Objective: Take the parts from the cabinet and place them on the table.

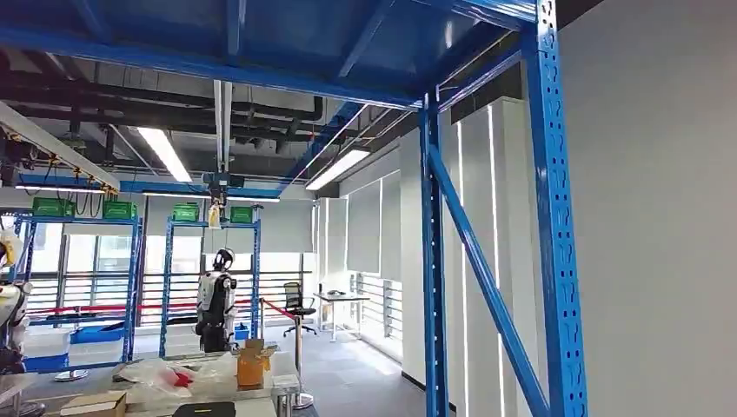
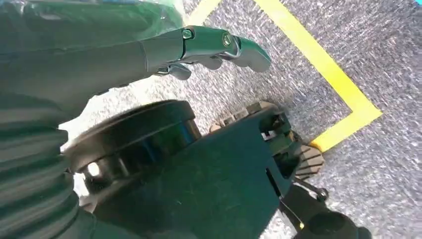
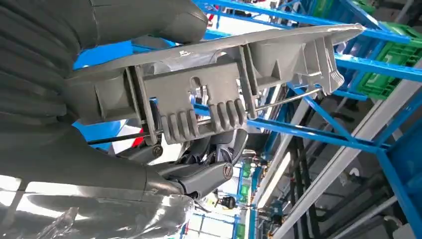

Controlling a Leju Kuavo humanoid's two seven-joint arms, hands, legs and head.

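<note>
Head view, left to right: a table (image 1: pixel 228 393) at the lower left edge bears a cardboard box (image 1: pixel 252 363) and crumpled plastic bags (image 1: pixel 156 373). Beyond stand another humanoid robot (image 1: pixel 215 300) and blue racks (image 1: pixel 80 287) carrying green bins (image 1: pixel 54 207). Open grey floor (image 1: pixel 348 373) runs to the near blue rack uprights (image 1: pixel 552 217) at right. The left hand (image 2: pixel 209 47) hangs over carpet (image 2: pixel 388 164) beside yellow floor tape (image 2: pixel 318 64), fingers extended, holding nothing. The right hand (image 3: pixel 149 149) clamps the grey plastic part (image 3: pixel 214 84) between thumb and fingers.
</note>
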